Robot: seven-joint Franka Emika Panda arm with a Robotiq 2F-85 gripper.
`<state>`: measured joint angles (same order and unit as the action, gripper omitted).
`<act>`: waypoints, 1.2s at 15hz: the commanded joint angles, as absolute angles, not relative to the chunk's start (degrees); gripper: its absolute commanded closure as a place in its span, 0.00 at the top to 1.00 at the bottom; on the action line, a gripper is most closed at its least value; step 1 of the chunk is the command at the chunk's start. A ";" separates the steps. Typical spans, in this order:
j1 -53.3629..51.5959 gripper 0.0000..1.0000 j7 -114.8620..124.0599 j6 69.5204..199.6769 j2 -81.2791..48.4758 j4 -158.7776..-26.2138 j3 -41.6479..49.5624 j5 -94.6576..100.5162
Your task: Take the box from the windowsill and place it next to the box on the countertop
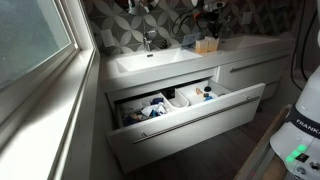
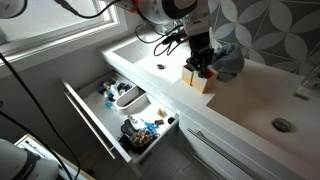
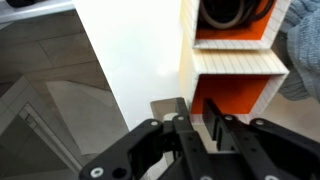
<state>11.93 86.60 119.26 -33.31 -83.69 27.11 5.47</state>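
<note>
Two open boxes with cream walls and orange insides stand side by side on the white countertop (image 3: 130, 60). In the wrist view one box (image 3: 235, 40) lies farther off and the other box (image 3: 240, 100) is right at my gripper (image 3: 200, 125). The fingers straddle the near box's left wall, one inside and one outside, opening. In both exterior views the boxes show as one small tan block (image 1: 207, 45) (image 2: 203, 82) under the gripper (image 2: 200, 66), between the two sinks. The windowsill (image 1: 50, 110) has no box on it.
A grey cloth (image 2: 230, 62) lies just behind the boxes. A sink (image 1: 150, 62) with a faucet (image 1: 148, 40) is beside them, and another sink (image 2: 283, 125) is on the far side. Below, a drawer (image 2: 115, 105) full of toiletries stands open.
</note>
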 commanded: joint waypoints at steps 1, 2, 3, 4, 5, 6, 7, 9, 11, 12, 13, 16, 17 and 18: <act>12.11 0.56 86.84 120.52 -27.49 -86.34 26.71 10.00; 10.25 0.62 86.50 120.64 -25.78 -87.32 28.79 10.07; 9.65 0.70 85.82 119.14 -23.38 -87.90 28.91 10.82; 8.89 0.77 83.93 117.83 -21.24 -88.36 29.12 12.26; 8.15 0.83 82.18 115.84 -19.15 -88.66 28.96 13.18; 7.39 0.91 79.37 113.87 -17.36 -88.87 28.59 14.72; 6.40 0.97 76.78 112.03 -15.72 -89.20 28.30 16.61; 6.03 1.00 74.66 110.95 -10.74 -92.86 24.85 22.18; 5.41 1.00 71.82 110.68 -6.71 -96.48 22.38 25.94; 5.51 1.00 70.08 110.57 -4.89 -98.06 20.95 27.32; 5.76 1.00 68.24 110.95 -3.04 -100.02 19.63 28.33; 6.72 1.00 61.25 111.50 1.09 -104.20 16.40 29.29; 7.00 1.00 58.64 111.73 1.99 -105.36 15.63 28.96; 7.18 1.00 56.09 112.03 2.50 -106.44 14.92 28.51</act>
